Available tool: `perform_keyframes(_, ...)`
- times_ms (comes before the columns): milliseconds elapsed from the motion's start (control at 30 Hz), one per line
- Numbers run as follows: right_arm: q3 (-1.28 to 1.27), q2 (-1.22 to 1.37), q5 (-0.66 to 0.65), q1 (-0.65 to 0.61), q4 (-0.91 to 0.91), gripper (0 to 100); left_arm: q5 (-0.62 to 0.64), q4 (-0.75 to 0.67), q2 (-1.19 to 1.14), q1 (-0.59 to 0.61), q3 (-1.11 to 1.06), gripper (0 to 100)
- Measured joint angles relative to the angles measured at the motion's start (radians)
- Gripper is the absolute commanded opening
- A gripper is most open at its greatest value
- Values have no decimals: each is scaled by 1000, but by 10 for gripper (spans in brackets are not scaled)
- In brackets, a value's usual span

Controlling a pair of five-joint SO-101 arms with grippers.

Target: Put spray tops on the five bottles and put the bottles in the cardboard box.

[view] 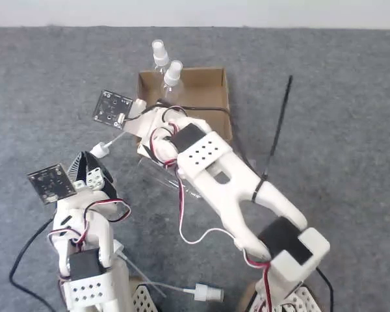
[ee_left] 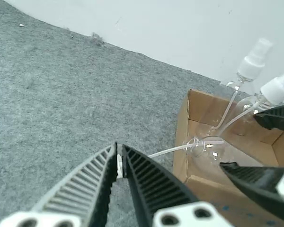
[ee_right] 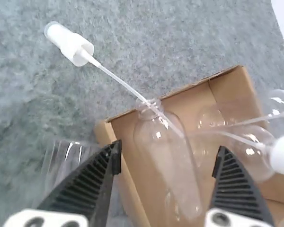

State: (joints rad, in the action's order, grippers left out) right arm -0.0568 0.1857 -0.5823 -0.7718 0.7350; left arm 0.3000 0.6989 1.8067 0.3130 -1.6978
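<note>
Two capped bottles (view: 173, 73) stood at far-left corner of cardboard box (view: 211, 88) — left tool (ee_left: 119, 147) shut near spray top (ee_right: 71, 42); right tool (ee_right: 165, 151) open, astride uncapped bottle (ee_right: 156, 135).

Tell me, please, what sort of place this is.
Probably a robotics lab bench: grey carpet meeting a plain white wall, and two wired arms at a box.

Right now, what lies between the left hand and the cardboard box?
In the high view, a spray top on the carpet; its thin tube reaches the cardboard box.
</note>
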Motion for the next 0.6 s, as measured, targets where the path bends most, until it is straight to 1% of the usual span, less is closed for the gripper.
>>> perform_keyframes(133,2,49,-5,2,-57,267,0,0,0,0,0,12)
perform_keyframes(333,2,117,-83,0,-121,266,0,0,0,0,0,12)
perform_keyframes(600,12,169,-94,3,-192,265,0,0,0,0,0,12)
